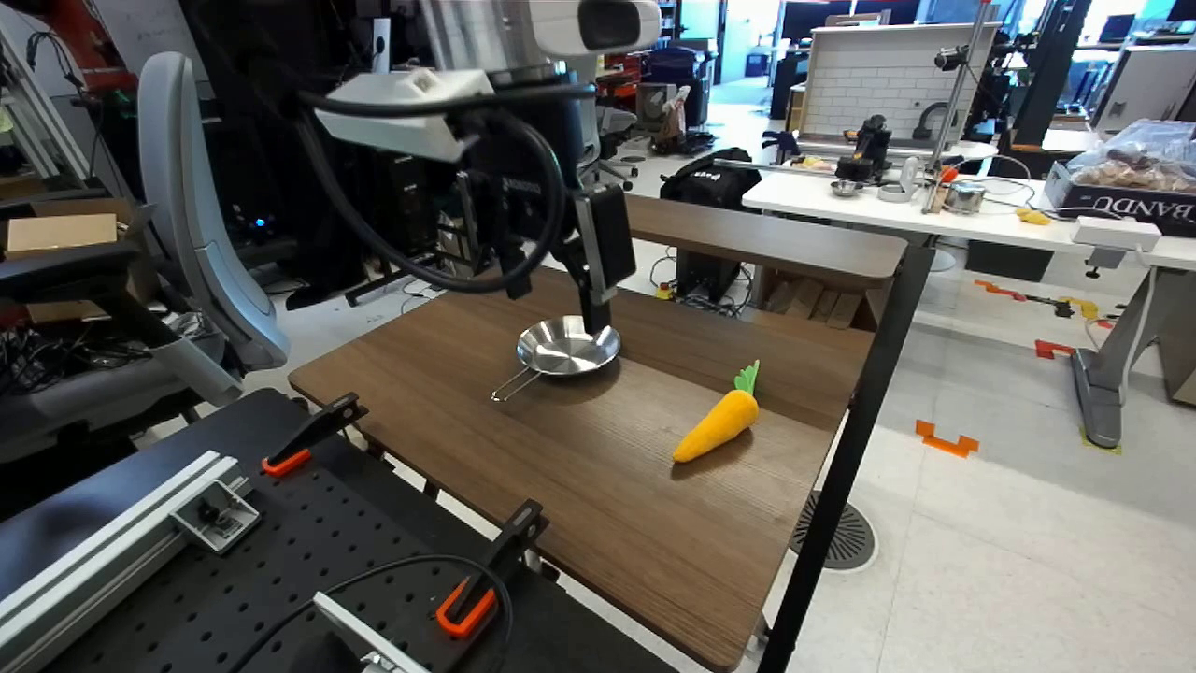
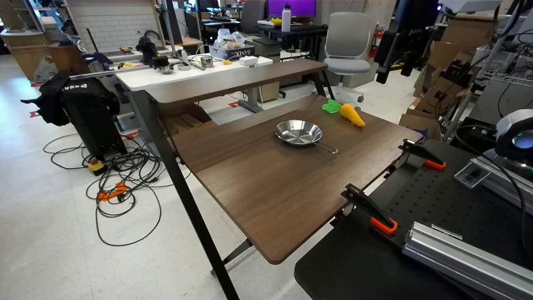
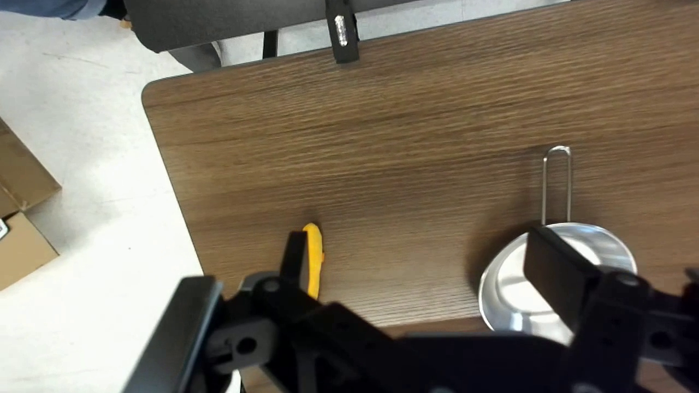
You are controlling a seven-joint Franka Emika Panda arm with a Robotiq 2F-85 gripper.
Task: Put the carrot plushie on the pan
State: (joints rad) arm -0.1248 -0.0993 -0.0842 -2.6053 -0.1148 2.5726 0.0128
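A black gripper [image 3: 421,257], jaws apart and empty, hangs above a brown wood-grain tabletop [image 2: 275,187] where a green-topped orange cone-shaped plush carrot [image 1: 718,427] lies well apart from a round silver metal pan [image 2: 297,134]; straddling the carrot crosswise before closing looks soundest.

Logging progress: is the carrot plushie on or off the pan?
Off: both exterior views show the carrot plushie on the brown table, apart from the frying pan.
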